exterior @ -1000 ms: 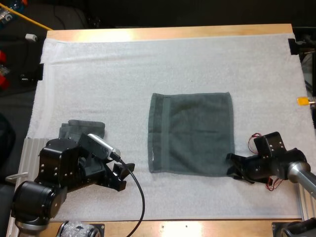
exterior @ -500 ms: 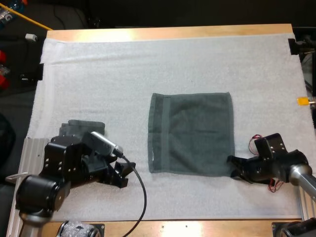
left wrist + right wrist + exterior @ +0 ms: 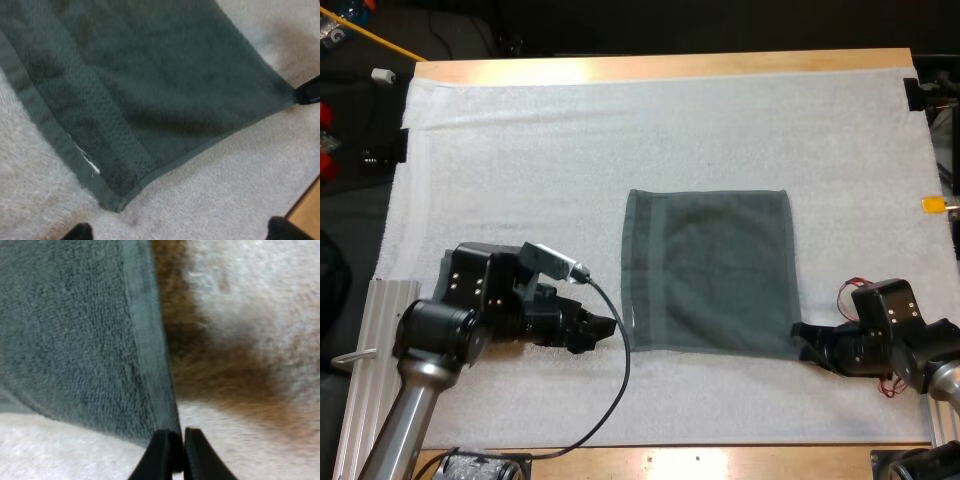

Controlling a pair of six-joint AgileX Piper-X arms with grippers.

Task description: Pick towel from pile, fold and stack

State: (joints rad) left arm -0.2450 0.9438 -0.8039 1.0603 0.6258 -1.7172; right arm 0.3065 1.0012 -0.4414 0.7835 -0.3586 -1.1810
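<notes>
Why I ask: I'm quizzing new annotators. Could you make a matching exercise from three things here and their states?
Things:
1. grey-green towel
2. left pincer
3. right pincer

States:
A. shut on the towel's near right corner
B. spread flat on the white mat
C. open, just short of the towel's near left corner

Pairs: 1-B, 2-C, 3-A

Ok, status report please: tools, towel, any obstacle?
Left tool open, beside towel near corner. Right tool shut on other near corner. Towel flat on mat. No obstacle seen.

Black left arm, black right arm, silver-grey tubes, perhaps screws.
</notes>
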